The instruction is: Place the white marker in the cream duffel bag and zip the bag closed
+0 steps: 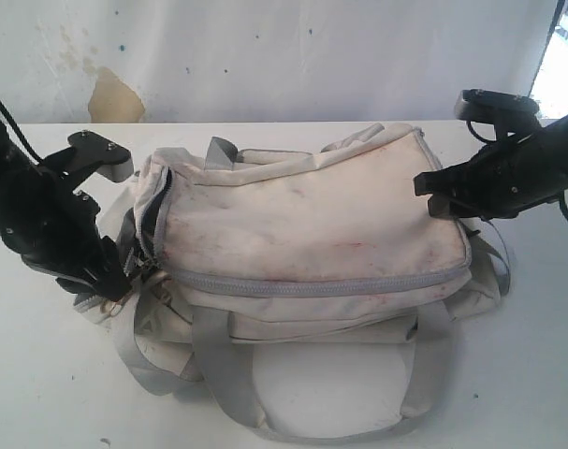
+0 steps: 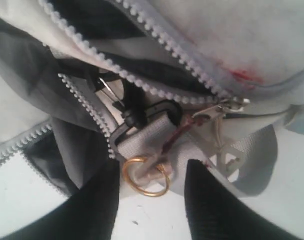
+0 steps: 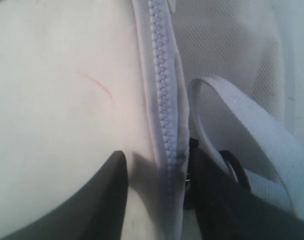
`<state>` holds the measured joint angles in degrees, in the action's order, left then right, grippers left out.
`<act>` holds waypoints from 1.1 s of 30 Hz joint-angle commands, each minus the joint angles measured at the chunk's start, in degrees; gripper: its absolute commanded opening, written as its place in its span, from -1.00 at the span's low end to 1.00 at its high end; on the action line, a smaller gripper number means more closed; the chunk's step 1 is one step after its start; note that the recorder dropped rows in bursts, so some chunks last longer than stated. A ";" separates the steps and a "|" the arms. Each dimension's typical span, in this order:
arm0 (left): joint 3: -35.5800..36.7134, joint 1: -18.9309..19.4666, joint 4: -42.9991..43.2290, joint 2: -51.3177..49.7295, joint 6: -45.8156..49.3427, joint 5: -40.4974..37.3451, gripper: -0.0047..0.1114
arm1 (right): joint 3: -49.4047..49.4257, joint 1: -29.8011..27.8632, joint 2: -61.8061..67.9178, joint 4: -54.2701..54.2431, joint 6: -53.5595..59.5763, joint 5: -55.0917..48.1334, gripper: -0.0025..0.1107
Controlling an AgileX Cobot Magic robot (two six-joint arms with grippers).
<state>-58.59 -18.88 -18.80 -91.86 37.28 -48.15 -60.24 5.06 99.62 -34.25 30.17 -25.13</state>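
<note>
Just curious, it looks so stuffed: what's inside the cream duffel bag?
Only dark lining shows through the unzipped gap at the left end of the cream duffel bag. No white marker is visible; the zipped fabric covers the rest of the inside.

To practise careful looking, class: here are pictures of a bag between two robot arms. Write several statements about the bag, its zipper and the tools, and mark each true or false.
1. The cream duffel bag lies on a white table. True.
2. The white marker lies on the table beside the bag. False: no marker shows in any view.
3. A gold ring sits close to the left tool. True.
4. The zipper teeth near the left tool are fully meshed. False: the rows stand parted, with dark lining between them.
5. The zipper stretch by the right tool is meshed shut. True.
</note>
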 commanded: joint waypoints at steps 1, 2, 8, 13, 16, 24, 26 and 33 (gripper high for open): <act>1.93 -0.17 -0.64 0.39 0.74 5.48 -0.18 | -1.68 -0.40 -0.66 0.18 0.67 -2.13 -0.28; 2.16 -0.17 -0.64 0.29 0.74 6.08 -0.18 | -1.87 -0.40 -0.99 0.18 0.67 -2.35 -0.28; 2.20 -0.17 -3.77 -1.55 0.36 6.23 -0.18 | -1.95 -0.40 -3.73 0.18 0.67 -3.95 -0.28; 2.20 -0.17 -4.72 -4.23 0.48 6.44 -0.19 | -1.95 -0.40 -6.23 0.28 0.67 -7.06 -0.28; 2.20 -0.17 -4.72 -4.50 0.48 6.23 -0.40 | -1.95 -0.40 -7.70 0.28 0.67 -9.55 -0.28; -0.58 -0.17 -5.32 -4.50 -0.28 -0.79 -0.91 | -1.95 0.67 -8.66 -0.07 6.91 -17.32 -0.28; -2.34 -0.17 -6.37 -4.50 -0.40 -3.78 -0.91 | -1.95 2.21 -8.66 -0.58 10.98 -18.73 -0.29; -8.96 -0.17 -10.96 -4.50 -0.40 -13.20 -0.91 | -1.95 9.35 -8.66 -2.21 22.22 -19.99 -0.29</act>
<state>-65.38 -18.88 -27.52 -96.55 37.25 -57.35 -62.01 12.27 91.45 -36.02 47.94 -44.62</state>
